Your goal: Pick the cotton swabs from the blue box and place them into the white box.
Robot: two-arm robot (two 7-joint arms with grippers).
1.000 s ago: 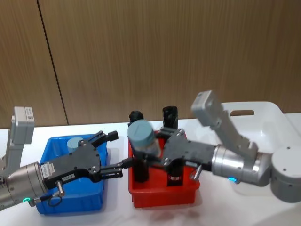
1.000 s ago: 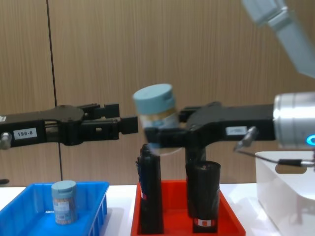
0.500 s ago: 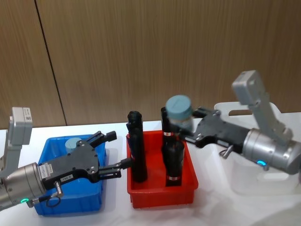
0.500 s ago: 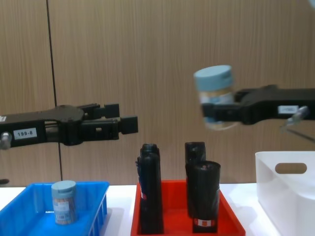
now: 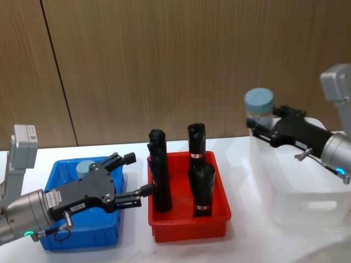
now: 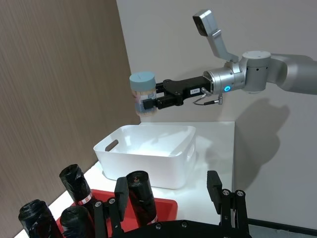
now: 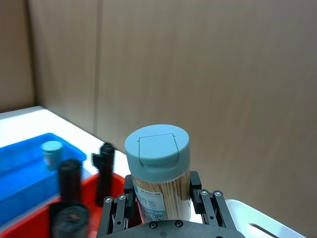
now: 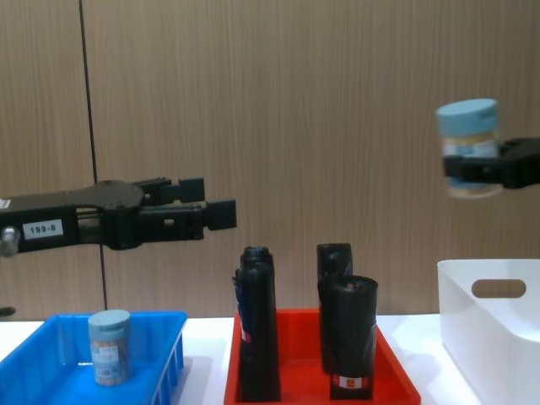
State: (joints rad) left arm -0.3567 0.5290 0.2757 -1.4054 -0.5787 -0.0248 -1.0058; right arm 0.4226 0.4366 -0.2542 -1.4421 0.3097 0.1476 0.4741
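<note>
Above the left rim of the white box [image 5: 307, 205], right end effector [image 5: 262, 129] pinches a cotton swabs jar [image 5: 259, 108] upright, lid up; left end effector [image 5: 139, 174] spread, black rolls [image 5: 158, 170] between

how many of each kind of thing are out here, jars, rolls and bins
Clear plastic cotton swab jars with pale blue lids: 2, one held by the right claw
Tall black rolls: 4
Plastic bins, bright blue ribbed box, red tray, white smooth box: 3
Total: 9
</note>
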